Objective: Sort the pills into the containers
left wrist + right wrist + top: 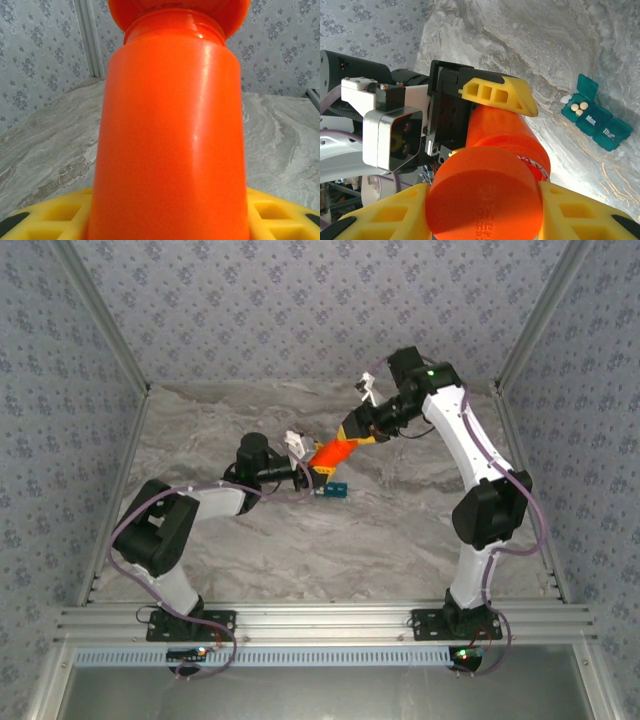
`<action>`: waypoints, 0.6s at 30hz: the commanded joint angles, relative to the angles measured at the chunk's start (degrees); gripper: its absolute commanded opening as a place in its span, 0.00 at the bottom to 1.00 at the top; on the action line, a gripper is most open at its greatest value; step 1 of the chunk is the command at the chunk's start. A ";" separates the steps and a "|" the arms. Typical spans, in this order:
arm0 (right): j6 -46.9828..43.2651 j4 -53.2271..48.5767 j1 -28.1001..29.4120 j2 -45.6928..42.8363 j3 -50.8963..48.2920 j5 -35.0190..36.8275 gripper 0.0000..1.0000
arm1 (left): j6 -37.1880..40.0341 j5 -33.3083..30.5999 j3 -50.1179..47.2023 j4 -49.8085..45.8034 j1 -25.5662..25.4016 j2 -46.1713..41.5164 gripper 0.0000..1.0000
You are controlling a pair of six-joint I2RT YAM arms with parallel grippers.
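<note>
- At the near edge of the marble-patterned table point(250, 560), the two arm bases are bolted to an aluminium rail point(320, 622). The left arm reaches in towards the middle and the right arm arches over from its own side.
- The teal pill box point(333, 491) lies flat on the table near the centre, just in front of the left gripper point(308, 476) and apart from it.
- In the right wrist view the teal pill box point(595, 117) has one end lid raised. A few white pills point(579, 109) sit in that open compartment. The lids next to it are down and carry day labels.
- A little more white lies on the table just beside the open end; I cannot tell exactly what it is.
- The left gripper is clenched on the body of the orange bottle point(330, 453), which is off the table and tilted. In the left wrist view its yellow fingers point(50, 220) flank the base of the bottle.
- Further on, the right gripper point(352, 430) is clamped on the orange cap point(485, 195) at the bottle's raised end, with yellow fingers point(385, 220) pressed to either side of it.
- Patterned grey walls point(300, 300) close off the far end of the table.
</note>
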 commanded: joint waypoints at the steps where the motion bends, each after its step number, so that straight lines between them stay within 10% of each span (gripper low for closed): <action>1: -2.29 -2.44 -0.47 -0.23 -2.18 -1.34 0.45 | 0.14 1.65 1.38 3.74 0.51 -2.58 0.00; 18: -1.99 0.49 -0.78 -0.55 -5.31 -3.02 0.45 | -0.49 3.12 1.81 3.56 0.75 -3.38 0.00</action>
